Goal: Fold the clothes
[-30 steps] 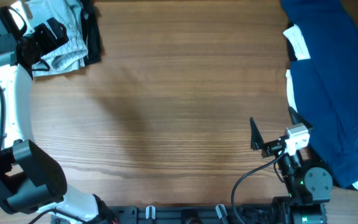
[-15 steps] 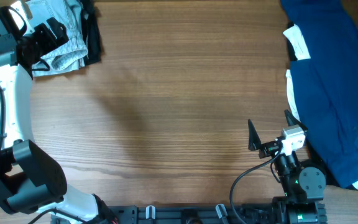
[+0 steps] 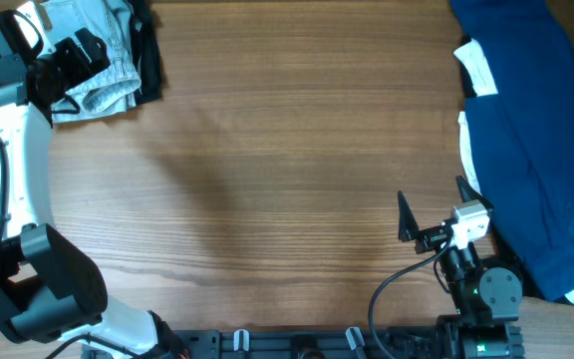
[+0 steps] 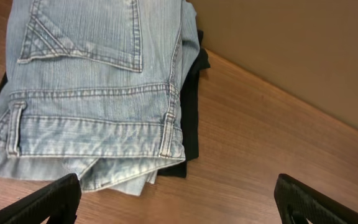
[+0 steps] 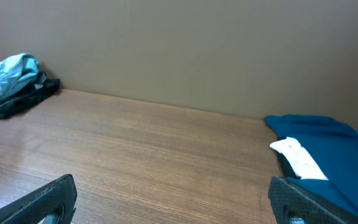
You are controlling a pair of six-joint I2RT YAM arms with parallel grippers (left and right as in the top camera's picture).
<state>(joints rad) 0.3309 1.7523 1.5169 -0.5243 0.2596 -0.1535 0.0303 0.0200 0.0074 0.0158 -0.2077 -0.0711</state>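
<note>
We are seeing the left gripper with its jaws spread wide and nothing between them. Its arm is stretching from the near-left base up along the left edge of the table to the far-left corner. There it is hanging over the denim shorts; neither finger is touching the cloth.

The shorts are lying folded in that corner on top of a black garment, which is showing along their right side. Their waistband is running crosswise and facing the gripper, so the long axis is pointing away from it, towards the wall.

The right gripper is also gaping with nothing in it. Its arm is sitting folded close to its base at the near-right edge, with the fingers aiming out low across the bare wood.

Beside it, a navy garment is sprawling along the right edge, with a white garment peeking out at its left border.
</note>
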